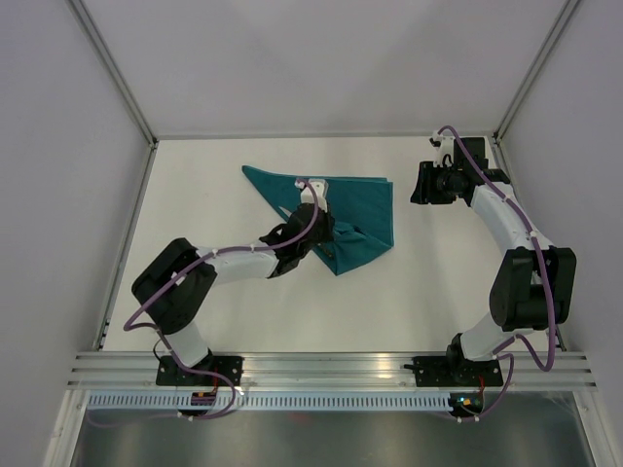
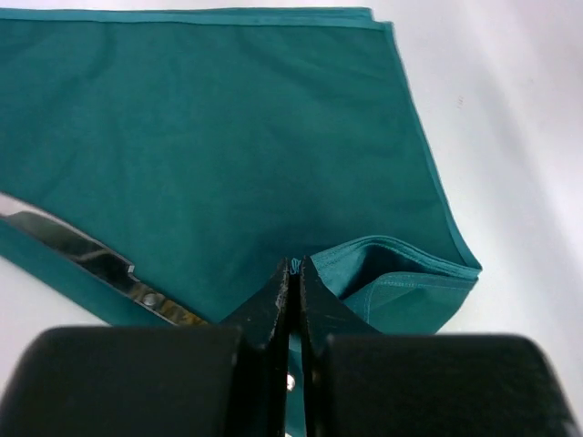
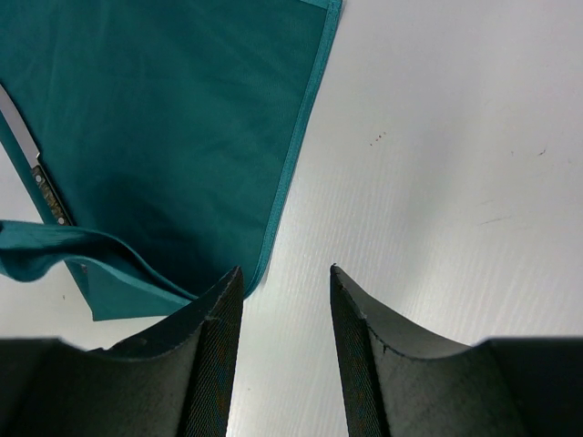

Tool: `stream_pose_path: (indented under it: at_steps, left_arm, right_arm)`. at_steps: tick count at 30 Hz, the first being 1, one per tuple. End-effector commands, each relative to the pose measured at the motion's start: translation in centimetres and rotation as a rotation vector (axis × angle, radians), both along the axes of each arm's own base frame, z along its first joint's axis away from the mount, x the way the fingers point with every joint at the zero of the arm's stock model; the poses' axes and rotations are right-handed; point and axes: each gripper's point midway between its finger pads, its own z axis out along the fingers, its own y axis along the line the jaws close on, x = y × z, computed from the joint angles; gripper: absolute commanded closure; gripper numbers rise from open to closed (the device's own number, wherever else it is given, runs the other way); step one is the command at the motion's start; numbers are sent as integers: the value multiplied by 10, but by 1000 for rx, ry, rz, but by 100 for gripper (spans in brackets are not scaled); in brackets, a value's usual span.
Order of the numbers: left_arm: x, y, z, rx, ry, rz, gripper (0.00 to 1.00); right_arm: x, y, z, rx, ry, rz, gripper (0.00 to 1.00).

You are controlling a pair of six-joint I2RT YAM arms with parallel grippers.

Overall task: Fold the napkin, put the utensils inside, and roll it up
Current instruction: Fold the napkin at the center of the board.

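Left wrist view shows the teal napkin (image 2: 228,137) folded over on itself. It lies mostly flat, with one corner pulled up into a loose, puffy fold on the right. The table knife (image 2: 96,262) lies along the napkin's lower-left edge on a narrow strip of cloth. Honestly I can't tell whether it's tucked under the top layer or just sitting at the hem. The left gripper (image 2: 293,266) has its jaws closed tight on a pinch of cloth right next to that raised fold.

The right gripper (image 3: 284,270) hangs just off the napkin's right edge, jaws apart, with only bare desk (image 3: 437,137) between them.

What I'd worry about is the knife. It's so close to the edge that any tug on the pinched layer could drag the cloth out from around it and leave it on the desk. A thin, shiny cloth could also slip out of a small pinch, and a one-sided pull would probably skew the roll.

Room-wise, the top view has the napkin toward the far middle, with lots of open desk nearer the bases. The right arm is close to the right wall (image 1: 584,195).
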Motion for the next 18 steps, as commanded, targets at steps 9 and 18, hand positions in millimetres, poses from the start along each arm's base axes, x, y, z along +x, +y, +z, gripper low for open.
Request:
stream_pose_path:
  at_steps: [9, 18]
  left_arm:
    - [57, 61, 26, -48, 67, 258, 98]
    - [82, 90, 15, -39, 107, 322, 98]
  right_arm:
    - [-2, 0, 8, 4, -23, 4, 51]
    - [-2, 2, 5, 10, -15, 13, 51]
